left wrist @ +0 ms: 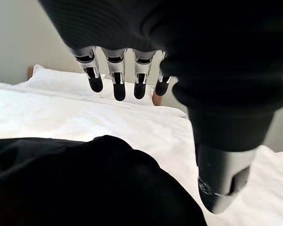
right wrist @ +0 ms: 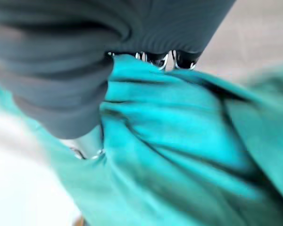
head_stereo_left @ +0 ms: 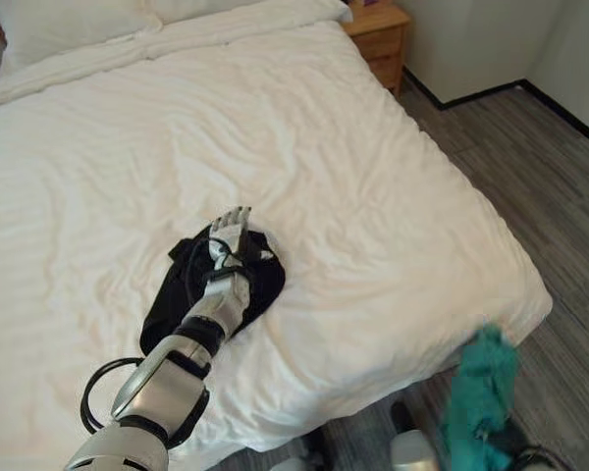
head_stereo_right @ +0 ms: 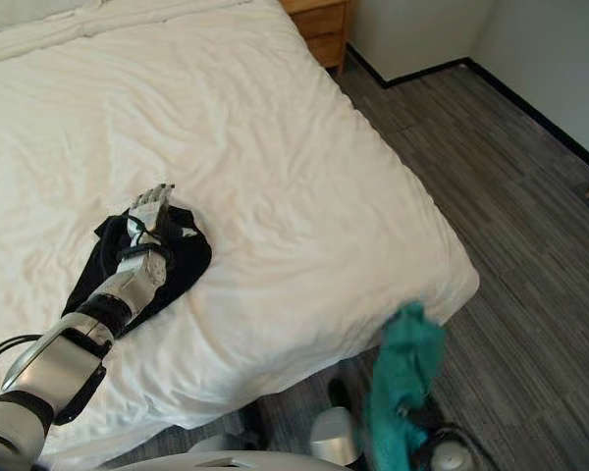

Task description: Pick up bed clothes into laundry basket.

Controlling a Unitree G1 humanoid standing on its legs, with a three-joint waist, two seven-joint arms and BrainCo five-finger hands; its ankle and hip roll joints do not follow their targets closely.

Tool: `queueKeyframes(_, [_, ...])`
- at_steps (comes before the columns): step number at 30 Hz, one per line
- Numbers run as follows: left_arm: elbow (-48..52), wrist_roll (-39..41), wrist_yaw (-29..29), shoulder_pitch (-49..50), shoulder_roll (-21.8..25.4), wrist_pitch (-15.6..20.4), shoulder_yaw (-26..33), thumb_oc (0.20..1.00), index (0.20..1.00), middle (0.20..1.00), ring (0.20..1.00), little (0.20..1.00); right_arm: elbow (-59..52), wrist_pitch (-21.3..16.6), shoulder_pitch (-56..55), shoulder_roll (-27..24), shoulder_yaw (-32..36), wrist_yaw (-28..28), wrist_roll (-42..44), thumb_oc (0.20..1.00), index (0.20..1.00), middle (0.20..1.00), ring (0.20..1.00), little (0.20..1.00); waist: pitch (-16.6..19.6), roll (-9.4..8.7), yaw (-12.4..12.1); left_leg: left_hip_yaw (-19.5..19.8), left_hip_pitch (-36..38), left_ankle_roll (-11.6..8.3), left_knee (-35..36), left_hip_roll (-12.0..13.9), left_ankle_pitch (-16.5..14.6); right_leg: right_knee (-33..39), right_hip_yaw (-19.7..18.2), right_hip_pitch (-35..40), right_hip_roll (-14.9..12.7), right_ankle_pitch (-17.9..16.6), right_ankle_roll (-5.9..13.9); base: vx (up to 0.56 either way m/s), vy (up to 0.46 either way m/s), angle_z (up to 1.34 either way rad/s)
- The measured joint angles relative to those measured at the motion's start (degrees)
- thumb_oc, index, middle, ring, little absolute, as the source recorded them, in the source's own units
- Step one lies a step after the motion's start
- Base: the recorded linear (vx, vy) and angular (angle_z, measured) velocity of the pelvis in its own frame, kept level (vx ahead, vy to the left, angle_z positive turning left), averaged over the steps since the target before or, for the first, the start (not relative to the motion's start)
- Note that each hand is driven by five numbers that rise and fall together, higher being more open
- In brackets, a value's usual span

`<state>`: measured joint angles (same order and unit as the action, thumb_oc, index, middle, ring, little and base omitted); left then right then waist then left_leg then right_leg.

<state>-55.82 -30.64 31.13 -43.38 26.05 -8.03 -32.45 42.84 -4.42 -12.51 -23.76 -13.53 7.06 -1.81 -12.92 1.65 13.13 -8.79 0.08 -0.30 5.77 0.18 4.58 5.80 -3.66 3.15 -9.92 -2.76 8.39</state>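
Note:
A black garment (head_stereo_left: 263, 280) lies crumpled on the white bed (head_stereo_left: 324, 147) near its front edge. My left hand (head_stereo_left: 228, 234) hovers just over it, fingers (left wrist: 118, 75) straight and thumb apart, open, with the black cloth (left wrist: 85, 183) below the palm. A teal garment (head_stereo_right: 404, 378) hangs off the bed's front right corner, above the floor. In the right wrist view my right hand (right wrist: 85, 56) has its fingers curled into the teal cloth (right wrist: 188, 141) and is shut on it.
A wooden nightstand (head_stereo_left: 381, 34) stands at the bed's far right corner by the wall. White pillows (head_stereo_left: 59, 29) lie at the head of the bed. Grey striped floor (head_stereo_left: 560, 196) runs along the bed's right side.

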Motion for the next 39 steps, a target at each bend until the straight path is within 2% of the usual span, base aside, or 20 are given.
queueKeyframes(5, [-5.9, -8.7, -2.3, -1.3, 0.2, -0.3, -4.4, 1.0, 1.0, 1.0, 1.0, 1.0, 3.7, -0.7, 3.1, 1.6, -0.8, -0.1, 2.5, 0.2, 0.2, 0.2, 0.2, 0.2, 1.5, 0.4, -0.7, -0.3, -1.4, -0.84, 0.0, 0.6, -0.6, 0.2, 0.0, -1.7, 0.2, 0.8, 0.26, 0.02, 0.092, -0.07])
queueKeyframes(12, [-9.3, -13.3, -7.6, -1.1, 4.5, -0.9, -5.1, 1.0, 1.0, 1.0, 1.0, 1.0, 6.2, -1.5, 6.7, -1.9, 0.1, -1.3, 5.8, 0.2, 0.2, 0.2, 0.2, 0.2, 3.2, 0.06, -1.1, -1.5, -3.2, -0.45, 0.0, 1.1, 0.0, 0.0, -0.8, -4.2, 0.8, -0.2, 0.09, -0.02, 0.074, -0.07])
queueKeyframes(13, [-9.9, -13.4, -8.3, -0.8, 5.4, -0.9, -5.1, 0.94, 0.94, 0.94, 0.94, 0.94, 6.2, -1.5, 6.9, -2.3, 0.3, -1.4, 6.5, 0.2, 0.2, 0.2, 0.2, 0.2, 3.3, -0.17, -1.3, -1.5, -3.1, -0.46, 0.0, 1.1, 0.0, 0.0, -0.9, -4.1, 0.8, -0.2, 0.1, -0.02, 0.079, -0.11])
queueKeyframes(14, [-10.4, -13.4, -9.2, 0.0, 6.7, -0.7, -5.1, 0.235, 0.235, 0.235, 0.235, 0.235, 6.1, -1.4, 7.3, -2.9, 0.4, -1.7, 6.8, 0.2, 0.2, 0.2, 0.2, 0.2, 3.5, -0.45, -1.3, -1.6, -3.0, -0.52, 0.0, 1.1, -0.1, 0.0, -1.0, -4.2, 0.8, -0.2, 0.1, -0.01, 0.091, -0.06])
queueKeyframes(15, [-11.5, -13.4, -9.8, 0.2, 7.2, -0.8, -5.0, 0.2, 0.2, 0.2, 0.2, 0.2, 5.8, -1.4, 7.3, -3.5, 0.4, -2.3, 6.9, 0.2, 0.2, 0.2, 0.2, 0.2, 3.5, -0.56, -1.2, -1.8, -3.0, -0.55, 0.0, 1.1, -0.1, 0.0, -1.1, -4.2, 0.8, -0.2, 0.1, 0.0, 0.097, -0.06])
queueKeyframes(20, [-18.5, -13.3, -15.9, 6.1, 12.0, 0.3, -0.3, 0.2, 0.2, 0.2, 0.2, 0.2, -0.3, -1.3, 8.2, -8.0, 3.5, -4.7, 7.0, 0.2, 0.2, 0.2, 0.2, 0.2, 3.6, -1.3, -0.6, -5.8, -3.3, -0.66, 0.0, 1.3, -0.8, 0.0, -4.1, -6.8, 0.9, -1.2, 0.45, 0.0, 0.119, -0.38])
queueKeyframes(23, [-18.8, -11.4, -18.7, 10.5, 16.7, 1.6, 6.5, 0.2, 0.2, 0.2, 0.2, 0.2, -4.0, -1.2, 6.8, -9.6, 8.1, -5.0, 7.8, 0.2, 0.2, 0.2, 0.2, 0.2, 3.7, -1.82, 0.1, -7.9, -5.0, -1.12, 0.0, 1.4, -1.1, 0.0, -6.0, -9.6, 1.0, -1.9, 0.54, -0.03, 0.066, -0.37])
queueKeyframes(25, [-18.7, -8.3, -19.0, 13.4, 16.9, 1.8, 11.1, 0.2, 0.2, 0.2, 0.2, 0.2, -3.9, -0.8, 6.5, -9.6, 9.4, -4.9, 8.7, 0.2, 0.2, 0.2, 0.2, 0.2, 3.6, -1.98, 0.5, -8.6, -5.2, -1.15, 0.0, 1.4, -1.1, 0.0, -6.1, -10.4, 1.3, -2.5, 0.63, -0.07, -0.017, -0.32])
queueKeyframes(27, [-18.2, -0.1, -18.5, 16.4, 17.0, 2.6, 18.4, 0.2, 0.2, 0.2, 0.2, 0.2, -3.6, -0.9, 6.4, -9.5, 9.2, -4.8, 8.8, 0.2, 0.2, 0.2, 0.2, 0.2, 3.3, -2.45, -0.5, -11.6, -4.9, -1.02, 0.0, 2.6, -1.4, -0.1, 0.5, -12.4, 2.4, -5.5, -0.4, -0.11, -0.063, -0.7])
queueKeyframes(29, [-16.7, 6.6, -18.9, 16.4, 18.1, 3.6, 19.9, 0.2, 0.2, 0.2, 0.2, 0.2, -3.6, -0.8, 5.8, -10.2, 9.0, -5.1, 9.2, 0.2, 0.2, 0.2, 0.2, 0.2, 3.0, -2.84, -1.3, -12.9, -4.9, -1.17, 0.0, 2.9, -1.7, -0.1, 7.1, -13.2, 2.8, -6.7, -1.45, -0.12, -0.007, -0.39])
queueKeyframes(30, [-14.6, 10.5, -19.2, 16.4, 19.2, 4.0, 19.9, 0.2, 0.2, 0.2, 0.2, 0.2, -3.4, -0.8, 5.3, -11.2, 8.5, -5.2, 9.3, 0.2, 0.2, 0.2, 0.2, 0.2, 2.7, -3.14, -1.6, -13.5, -4.7, -1.16, -0.3, 2.6, -1.7, -0.1, 9.7, -13.3, 2.7, -6.9, -1.12, -0.08, 0.044, -0.17])
queueKeyframes(31, [-12.8, 13.1, -19.5, 16.4, 20.0, 4.4, 20.0, 0.2, 0.2, 0.2, 0.2, 0.2, -3.2, -0.8, 5.3, -11.6, 8.4, -5.2, 9.3, 0.2, 0.2, 0.2, 0.2, 0.2, 2.4, -3.44, -2.4, -14.3, -4.4, -1.22, -0.3, 2.9, -1.6, 0.2, 10.6, -13.5, 2.6, -5.6, 0.12, -0.1, 0.021, -0.43])
queueKeyframes(32, [-10.9, 17.7, -20.3, 16.2, 21.2, 5.7, 20.9, 0.2, 0.2, 0.2, 0.2, 0.2, -2.0, -0.8, 6.3, -11.8, 7.8, -5.4, 9.2, 0.2, 0.2, 0.2, 0.2, 0.2, 1.6, -4.14, -3.5, -15.7, -3.6, -1.49, -0.4, 3.2, -1.7, 0.3, 14.5, -13.8, 1.9, -2.7, 0.62, -0.05, 0.017, -0.75])
queueKeyframes(33, [-10.0, 20.8, -20.4, 16.0, 21.2, 6.1, 21.2, 0.2, 0.2, 0.2, 0.2, 0.2, 0.0, -0.6, 8.3, -11.9, 7.3, -6.2, 9.2, 0.2, 0.2, 0.2, 0.2, 0.2, 1.0, -3.39, -5.3, -17.4, -3.6, -0.71, -0.1, 5.8, -1.5, -0.9, 19.0, -13.6, 1.9, 0.0, 1.67, -0.18, -0.071, -1.12])
queueKeyframes(34, [-8.2, 26.0, -20.1, 14.3, 20.3, 6.1, 22.9, 0.2, 0.2, 0.2, 0.2, 0.2, 1.2, 0.2, 9.9, -12.2, 6.3, -6.7, 9.1, 0.2, 0.2, 0.2, 0.2, 0.2, -0.2, -1.88, -8.0, -19.9, -2.8, -0.69, -0.2, 8.5, -1.4, -10.0, 26.8, -15.7, 1.4, 1.2, -1.49, -0.21, -0.112, -1.06])
queueKeyframes(35, [-3.5, 31.7, -19.8, 14.2, 18.3, 5.9, 24.8, 0.2, 0.2, 0.2, 0.2, 0.2, 1.4, 0.3, 10.5, -13.0, 4.9, -7.2, 9.0, 0.2, 0.2, 0.2, 0.2, 0.2, -0.4, -1.93, -9.7, -22.1, -2.1, -0.62, -0.4, 9.6, -1.1, -18.9, 30.6, -16.4, -0.4, 3.9, -2.65, -0.21, -0.112, -0.84])
queueKeyframes(36, [3.8, 36.8, -18.5, 15.2, 15.3, 6.4, 25.3, 0.2, 0.2, 0.2, 0.2, 0.2, 1.9, 0.5, 11.0, -13.4, 4.5, -7.4, 8.9, 0.2, 0.2, 0.2, 0.2, 0.2, -0.4, -3.06, -11.2, -22.5, -1.4, -0.77, -0.5, 9.5, -1.0, -25.5, 32.0, -16.1, -2.5, 6.9, -2.86, -0.2, -0.147, -0.44])
queueKeyframes(37, [19.2, 39.9, -15.6, 20.4, 9.8, 9.0, 26.3, 0.2, 0.2, 0.2, 0.2, 0.2, 2.3, 0.6, 11.7, -13.5, 5.4, -7.0, 8.8, 0.2, 0.2, 0.2, 0.2, 0.2, -0.4, -4.49, -12.3, -22.7, 0.0, -0.94, -0.6, 8.8, -1.0, -27.6, 32.5, -12.8, -4.5, 7.8, -3.17, -0.18, -0.172, -0.39])
queueKeyframes(38, [33.5, 41.9, -14.6, 26.2, 7.8, 9.7, 26.2, 0.2, 0.2, 0.2, 0.2, 0.2, 1.2, 0.5, 12.0, -13.4, 6.2, -6.7, 8.6, 0.2, 0.2, 0.2, 0.2, 0.2, -0.8, -6.11, -13.2, -23.8, 0.2, -1.49, -1.7, 8.4, -1.3, -25.2, 32.2, -12.1, -4.7, 8.4, -3.14, -0.24, -0.236, -0.74])
queueKeyframes(39, [46.1, 41.6, -15.3, 32.1, 7.2, 12.3, 23.9, 0.2, 0.2, 0.2, 0.2, 0.2, 0.5, -0.5, 13.5, -13.2, 7.3, -6.2, 8.6, 0.2, 0.2, 0.2, 0.2, 0.2, -1.0, -7.23, -14.8, -24.6, -0.7, -1.83, -3.9, 9.5, -1.8, -20.3, 31.7, -11.0, -2.0, 7.5, -4.65, -0.12, -0.13, -0.92])
